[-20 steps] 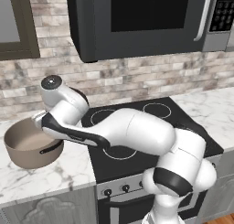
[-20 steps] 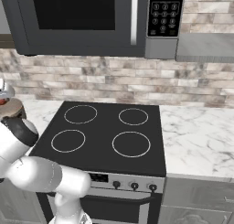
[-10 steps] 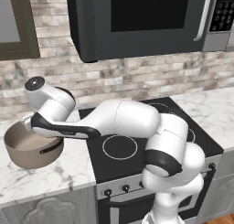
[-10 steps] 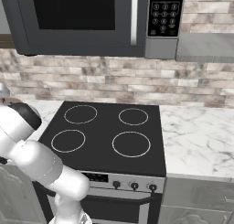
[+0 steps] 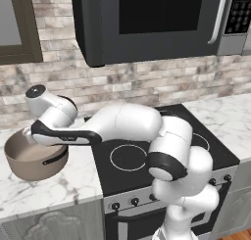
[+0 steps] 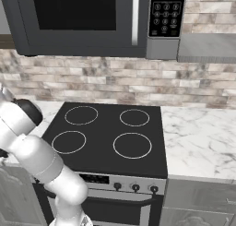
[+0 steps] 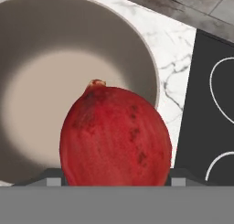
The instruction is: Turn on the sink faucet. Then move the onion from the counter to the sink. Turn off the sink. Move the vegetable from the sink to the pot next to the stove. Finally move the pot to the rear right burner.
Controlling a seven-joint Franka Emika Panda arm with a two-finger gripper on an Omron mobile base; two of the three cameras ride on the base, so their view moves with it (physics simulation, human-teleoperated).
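Onion (image 7: 115, 137) seemingly between jaws, above pot (image 7: 141, 49)

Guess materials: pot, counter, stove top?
Pot: likely matte metal or ceramic; grey-brown, thick rim, no sharp reflections.
Counter: polished marble look, white with grey veins.
Stove top: black glass by its look; flat, smooth, with thin white burner rings. All rendered, so these are guesses.

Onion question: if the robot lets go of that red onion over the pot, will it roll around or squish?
The onion looks round and smooth, so it would probably roll a little. The pot has tall walls that should keep it in. It looks firm, so squishing seems unlikely.
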